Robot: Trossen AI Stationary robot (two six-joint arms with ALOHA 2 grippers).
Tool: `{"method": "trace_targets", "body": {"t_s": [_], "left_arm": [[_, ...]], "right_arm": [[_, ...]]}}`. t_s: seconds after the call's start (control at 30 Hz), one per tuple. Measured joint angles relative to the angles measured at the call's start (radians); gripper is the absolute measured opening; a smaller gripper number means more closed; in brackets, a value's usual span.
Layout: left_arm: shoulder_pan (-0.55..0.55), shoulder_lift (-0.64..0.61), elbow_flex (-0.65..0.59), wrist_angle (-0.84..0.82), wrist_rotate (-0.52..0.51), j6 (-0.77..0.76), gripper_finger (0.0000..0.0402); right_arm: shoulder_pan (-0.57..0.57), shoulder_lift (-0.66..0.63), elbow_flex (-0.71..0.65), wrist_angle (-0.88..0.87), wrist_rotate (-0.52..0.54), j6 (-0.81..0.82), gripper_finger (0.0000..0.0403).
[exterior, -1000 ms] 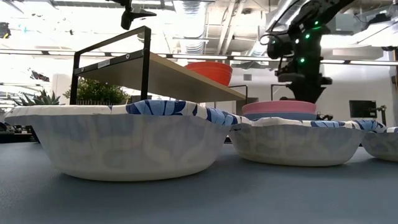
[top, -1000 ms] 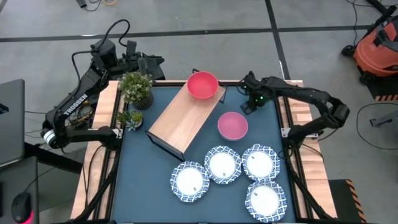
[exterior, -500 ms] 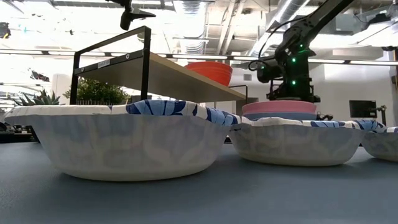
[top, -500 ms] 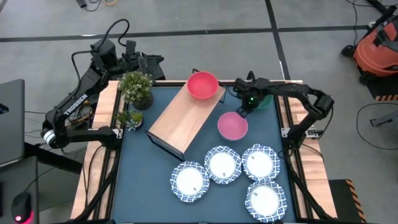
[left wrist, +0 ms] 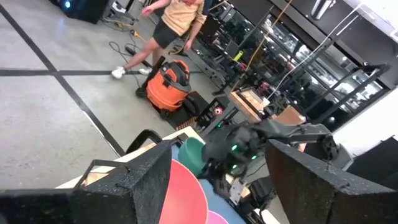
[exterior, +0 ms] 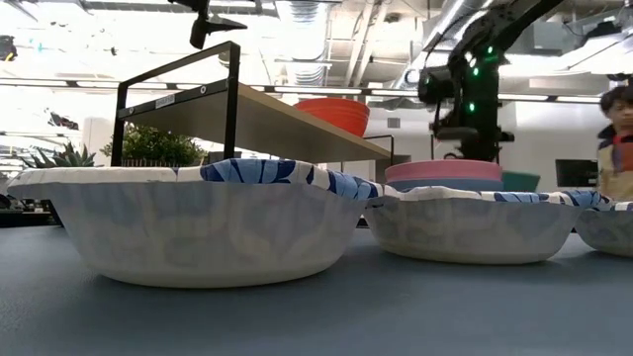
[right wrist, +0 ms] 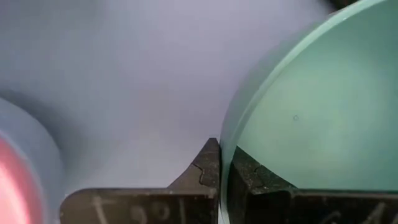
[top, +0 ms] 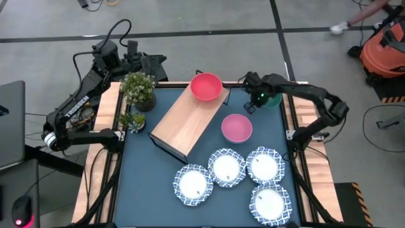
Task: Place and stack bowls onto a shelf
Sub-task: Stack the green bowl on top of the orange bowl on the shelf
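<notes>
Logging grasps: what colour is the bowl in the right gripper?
Green bowl, clearest in the right wrist view.

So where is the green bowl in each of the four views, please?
High view: green bowl at the table's far right edge, held by the right gripper.
Low view: its edge shows right of the pink bowl.
Left wrist view: beside the red bowl, green.
Right wrist view: rim between the fingers.
Shared landmark: the right gripper.

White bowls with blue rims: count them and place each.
4, all on the dark blue tabletop's near part: front-left, centre, right and front-right. None is on the shelf; none appears hidden.
</notes>
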Motion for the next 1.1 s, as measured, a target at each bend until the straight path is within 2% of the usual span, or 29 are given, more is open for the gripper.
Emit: {"method": "trace_targets", "body": {"t_s": [0.2, 0.5, 0.63, 0.83, 1.1], "left_arm": [[0.0, 0.0, 0.0, 0.0, -0.003, -0.012, 0.0243], [0.0, 0.0, 0.0, 0.0, -0.005, -0.03, 0.0243], [0.0, 0.0, 0.0, 0.0, -0.005, -0.03, 0.0243], [0.0, 0.0, 0.0, 0.0, -0.008, -0.031, 0.0243], [0.0, 0.0, 0.0, 0.0, -0.007, -0.032, 0.0243]], "right_arm": [[-0.013, -0.092, 0.14, -0.026, 0.074, -0.008, 0.0024], [0.037, -0.104, 0.492, 0.042, 0.098, -0.194, 0.0024], [0.102, -0.068, 0.651, 0.106, 0.096, -0.299, 0.0023], [0.219, 0.038, 0.849, 0.137, 0.09, -0.54, 0.0023], [0.369, 0.198, 0.983, 0.118, -0.008, -0.816, 0.0023]]}}
